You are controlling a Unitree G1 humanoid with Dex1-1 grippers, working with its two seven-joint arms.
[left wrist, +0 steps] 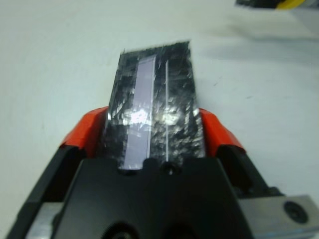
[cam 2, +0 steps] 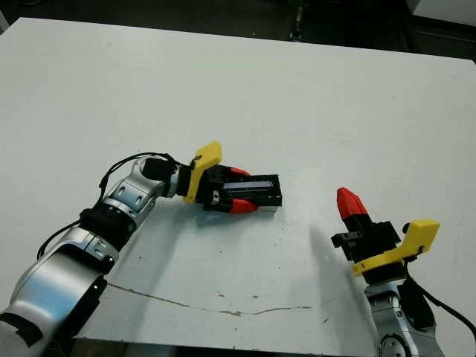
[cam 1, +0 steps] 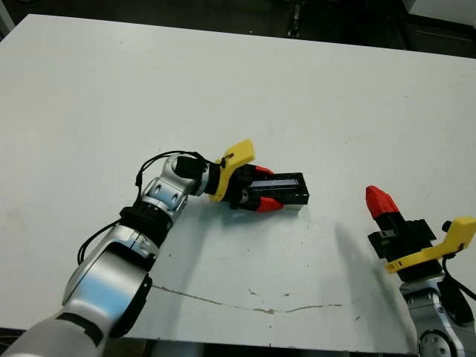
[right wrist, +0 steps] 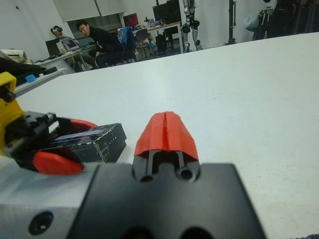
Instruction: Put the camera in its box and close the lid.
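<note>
Black lid (left wrist: pixel 152 107) between left fingers (left wrist: pixel 82 130)

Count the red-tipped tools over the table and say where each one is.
2. The left tool is near the table's middle, its fingers either side of the black lid. The right tool, fingers together, holds nothing near the front right.

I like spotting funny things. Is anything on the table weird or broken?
Nothing looks broken. The lid sits on the box, gripped between the left hand's red fingers. The right hand is shut and empty. The only odd bit is a thin crack-like line across the table's near edge.
</note>
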